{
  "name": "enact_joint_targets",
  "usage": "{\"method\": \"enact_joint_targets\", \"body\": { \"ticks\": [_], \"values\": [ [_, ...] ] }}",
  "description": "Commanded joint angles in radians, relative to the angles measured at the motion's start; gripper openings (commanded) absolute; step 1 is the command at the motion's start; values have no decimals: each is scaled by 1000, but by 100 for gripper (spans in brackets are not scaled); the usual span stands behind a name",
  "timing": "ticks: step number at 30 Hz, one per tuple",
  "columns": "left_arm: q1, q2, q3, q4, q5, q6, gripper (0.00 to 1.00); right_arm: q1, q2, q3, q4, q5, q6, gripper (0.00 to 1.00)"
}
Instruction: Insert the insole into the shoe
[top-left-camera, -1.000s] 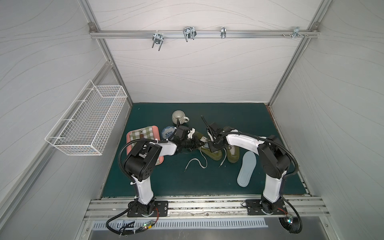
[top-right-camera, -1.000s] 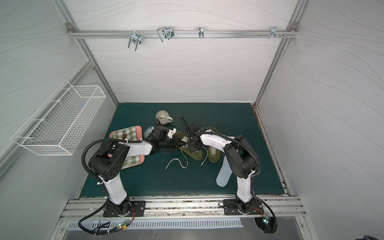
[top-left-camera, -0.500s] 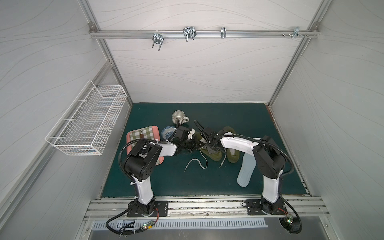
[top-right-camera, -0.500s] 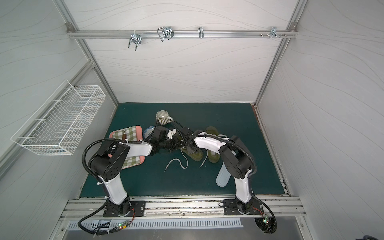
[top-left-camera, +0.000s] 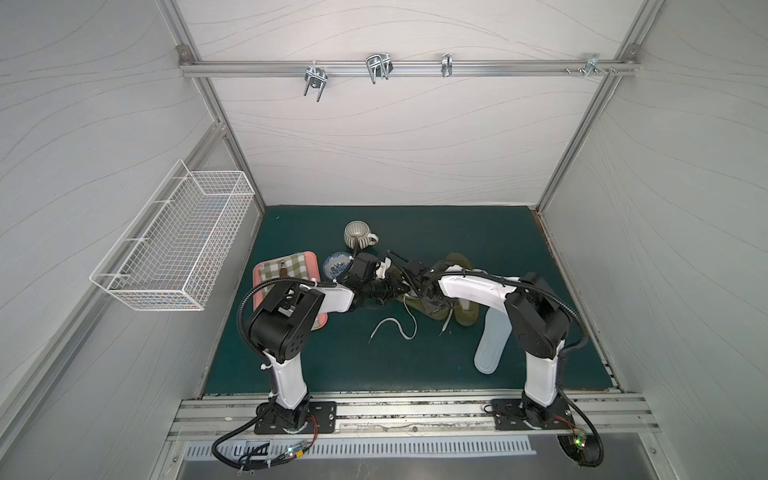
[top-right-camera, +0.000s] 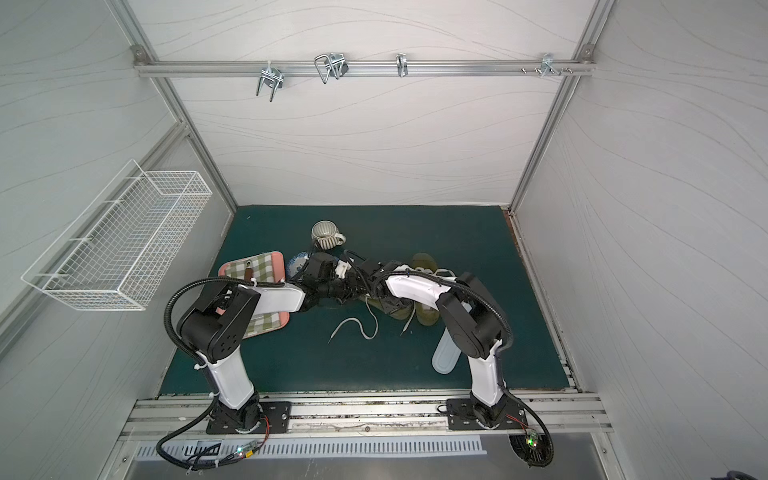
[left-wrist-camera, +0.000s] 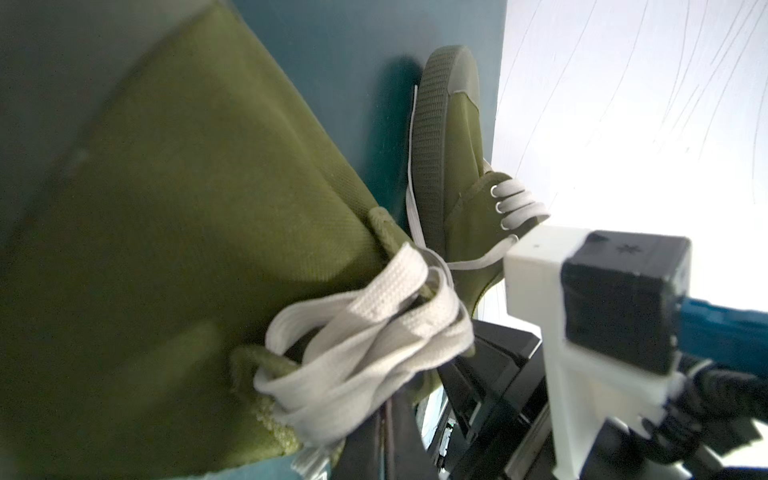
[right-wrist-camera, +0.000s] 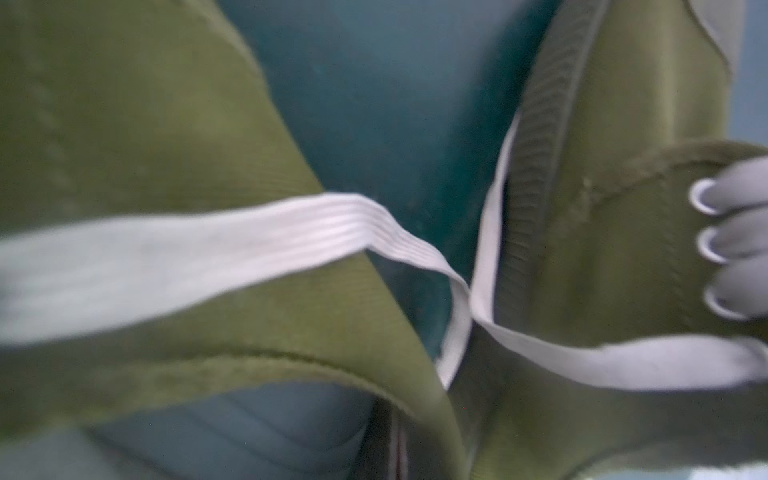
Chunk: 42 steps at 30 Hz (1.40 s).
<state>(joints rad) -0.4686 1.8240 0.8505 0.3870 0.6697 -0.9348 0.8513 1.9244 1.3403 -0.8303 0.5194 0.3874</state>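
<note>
Since 1 s ago your R arm (top-left-camera: 473, 286) has swung in toward the L side. Its elbow now overhangs the far end of the insole (top-left-camera: 490, 345), and the R gripper (top-left-camera: 428, 296) has closed up on the L gripper (top-left-camera: 395, 289). Shoes and insole: no shift noted.

Findings:
- Both grippers sit low over the near shoe (top-left-camera: 432, 309), olive canvas, approx. mid-mat. Fingers on both are closed. Wrist views are filled w/ canvas and lace, so you cannot tell whether cloth is pinched btwn them.
- Second shoe (top-left-camera: 459, 262) lies just beside the first, on the R side.
- White laces (top-left-camera: 390, 328) trail loose on the mat (top-left-camera: 478, 232), on the near side of the shoes.
- Insole is pale and lies flat on the mat, outside both shoes, on the R side.
- Mug (top-left-camera: 356, 235) and patterned dish (top-left-camera: 334, 266) stand behind the L gripper, apart from the shoes.
</note>
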Motion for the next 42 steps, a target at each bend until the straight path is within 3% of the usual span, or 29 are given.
{"method": "enact_joint_targets", "body": {
  "ticks": [1, 6, 10, 15, 19, 22, 30, 42],
  "values": [
    [-4, -2, 10, 14, 2, -4, 0, -20, -55, -52, -54, 22, 25, 0],
    [-3, -1, 14, 9, 5, -4, 0, -101, 32, -40, -47, -146, -18, 0],
    [-3, -1, 16, 11, 1, -5, 0, -63, -77, -10, -85, -251, -53, 0],
    [-3, 0, 37, 0, 4, -6, 0, -42, -109, -6, -143, -385, -58, 0],
    [-3, 0, 40, -2, 2, -4, 0, -70, -55, -118, 32, -490, -39, 0],
    [-4, 9, 45, 0, 7, -7, 0, -96, 29, -76, 21, -549, -51, 0],
    [-3, -1, 67, -42, 9, 14, 0, -90, -171, -86, 114, -567, 12, 0],
    [-2, -26, 103, -128, 9, 60, 0, -99, -24, -100, 262, -547, 85, 0]
  ]
}}
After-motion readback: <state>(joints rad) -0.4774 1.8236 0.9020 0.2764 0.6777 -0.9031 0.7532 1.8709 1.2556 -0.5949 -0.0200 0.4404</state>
